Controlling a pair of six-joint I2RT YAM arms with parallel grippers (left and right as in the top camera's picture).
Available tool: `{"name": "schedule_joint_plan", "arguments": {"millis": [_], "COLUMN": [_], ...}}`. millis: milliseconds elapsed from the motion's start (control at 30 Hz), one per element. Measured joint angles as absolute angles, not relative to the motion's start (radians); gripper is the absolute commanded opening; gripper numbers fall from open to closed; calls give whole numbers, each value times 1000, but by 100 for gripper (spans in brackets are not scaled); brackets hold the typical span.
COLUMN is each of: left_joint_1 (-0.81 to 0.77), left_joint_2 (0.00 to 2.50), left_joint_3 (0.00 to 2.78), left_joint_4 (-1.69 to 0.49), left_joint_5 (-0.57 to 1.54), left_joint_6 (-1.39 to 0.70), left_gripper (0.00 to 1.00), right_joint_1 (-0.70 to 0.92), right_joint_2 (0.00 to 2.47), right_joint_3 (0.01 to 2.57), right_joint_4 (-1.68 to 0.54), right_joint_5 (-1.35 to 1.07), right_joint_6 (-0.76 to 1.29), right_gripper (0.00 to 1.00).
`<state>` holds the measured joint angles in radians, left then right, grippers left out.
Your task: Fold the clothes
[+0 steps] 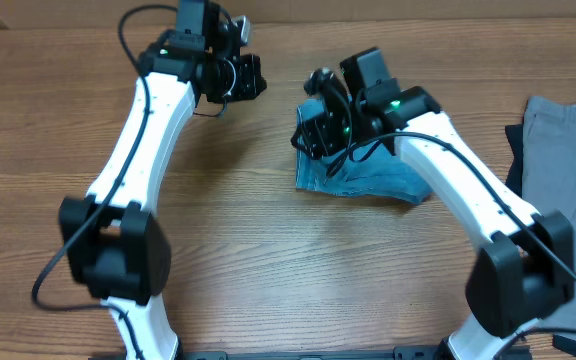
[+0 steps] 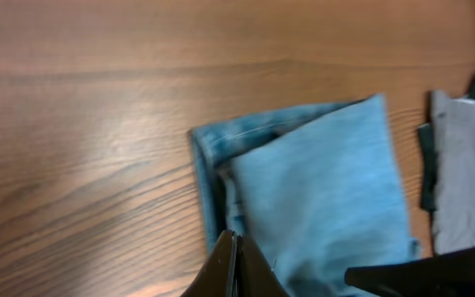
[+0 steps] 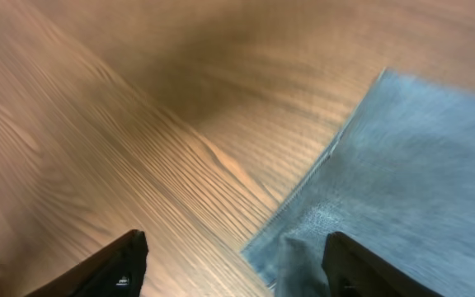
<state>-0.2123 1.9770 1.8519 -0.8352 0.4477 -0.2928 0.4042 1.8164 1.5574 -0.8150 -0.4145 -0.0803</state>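
The clothes are light blue jeans (image 1: 368, 180) folded into a small packet near the table's middle, partly under my right arm. The left wrist view shows the jeans (image 2: 320, 190) as a folded rectangle with a seam along its left edge. My left gripper (image 2: 234, 247) is shut and empty, up and to the left of the packet (image 1: 251, 78). My right gripper (image 1: 306, 132) hovers over the packet's left edge. It is open (image 3: 237, 268), with nothing between its fingers.
A pile of grey and dark clothing (image 1: 568, 150) lies at the right edge of the wooden table (image 1: 268, 250), and the grey clothing (image 2: 468, 165) also shows right of the jeans in the left wrist view. A dark part of the right arm (image 2: 427, 276) crosses that view's lower right.
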Motion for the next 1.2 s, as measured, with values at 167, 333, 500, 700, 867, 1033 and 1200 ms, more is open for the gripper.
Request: {"name": "schedule_joint_plan", "arguments": {"millis": [167, 333, 500, 700, 867, 1033, 1200], "left_joint_1": [-320, -477, -545, -550, -550, -551, -553], "left_joint_2": [1941, 2017, 2133, 2249, 2273, 2273, 2273], "left_joint_3": [1859, 1859, 1859, 1858, 1859, 1859, 1859], "left_joint_4": [-840, -859, -860, -878, -937, -967, -971], "left_joint_5": [427, 359, 328, 342, 332, 280, 240], "left_joint_6": [-315, -323, -356, -368, -364, -362, -359], "left_gripper": [4, 4, 4, 4, 4, 4, 4], "right_joint_1": [331, 171, 110, 79, 27, -7, -7], "right_joint_2": [1713, 1699, 1699, 1699, 1701, 1710, 1756], "right_joint_3": [1590, 1592, 1543, 1402, 1234, 1087, 1008], "right_joint_4": [-915, -1090, -1145, -1088, -959, -778, -665], "right_joint_5": [-368, -330, -295, -242, -225, -229, -233], "right_joint_6": [32, 105, 114, 120, 137, 165, 187], "right_gripper": [4, 4, 4, 4, 4, 4, 4]}}
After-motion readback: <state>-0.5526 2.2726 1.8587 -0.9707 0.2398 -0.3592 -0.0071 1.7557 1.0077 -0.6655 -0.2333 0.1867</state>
